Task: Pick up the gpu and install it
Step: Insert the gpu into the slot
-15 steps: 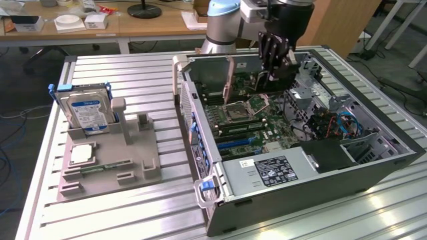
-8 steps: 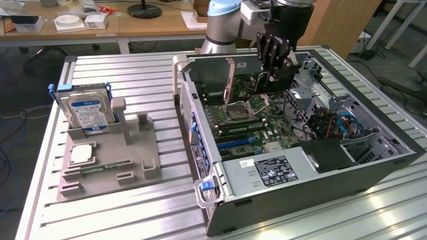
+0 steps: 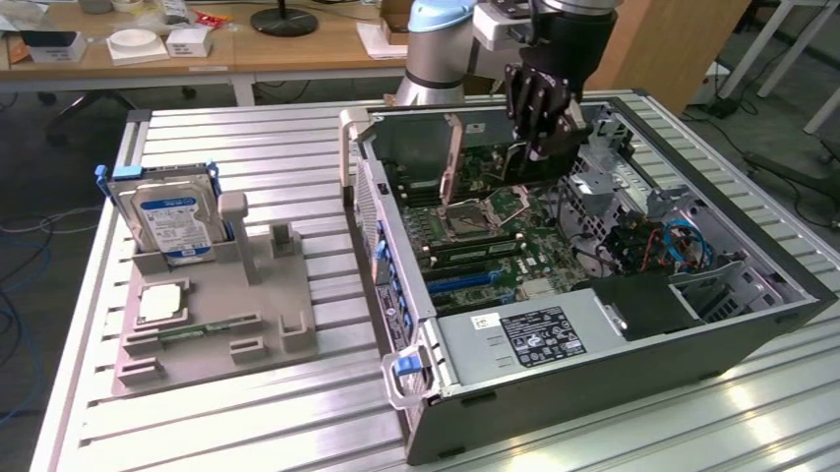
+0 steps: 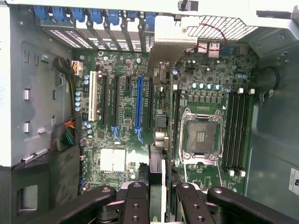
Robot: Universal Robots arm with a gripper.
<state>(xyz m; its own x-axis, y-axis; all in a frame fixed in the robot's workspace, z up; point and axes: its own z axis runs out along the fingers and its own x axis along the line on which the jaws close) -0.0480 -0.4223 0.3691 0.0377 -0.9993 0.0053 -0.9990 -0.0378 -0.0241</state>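
Gripper clamped narrowly on the gpu, held edge-on above the motherboard inside the open case: we judge seating needs the card upright, its edge squared to the blue slot (just beside it).

An open case lies on its side on the slatted counter; the arm reaches down over it, and its black tool holds the gpu upright above the motherboard, near the socket; a grey power supply sits in the case's near corner; toward the exterior view's left a grey holder carries a hard drive standing upright, a square chip lying flat, and a green memory stick.
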